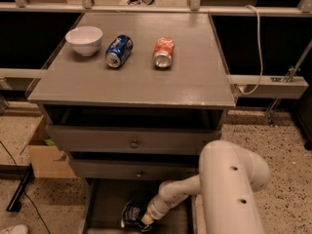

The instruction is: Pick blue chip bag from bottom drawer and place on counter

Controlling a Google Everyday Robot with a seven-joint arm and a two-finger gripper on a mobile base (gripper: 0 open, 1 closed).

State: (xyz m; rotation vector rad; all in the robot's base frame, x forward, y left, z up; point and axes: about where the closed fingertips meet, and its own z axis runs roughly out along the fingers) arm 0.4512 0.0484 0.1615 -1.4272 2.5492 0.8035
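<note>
The blue chip bag, dark navy with white lettering, lies in the open bottom drawer at the lower edge of the camera view. My gripper reaches down into that drawer on the end of the white arm and sits right against the bag's right side. The bag hides the fingertips. The counter is the wide grey top of the cabinet, above the two knobbed drawers.
On the counter lie a white bowl, a blue soda can and an orange soda can, both on their sides. A cardboard box stands on the floor left of the cabinet. A white cable hangs at right.
</note>
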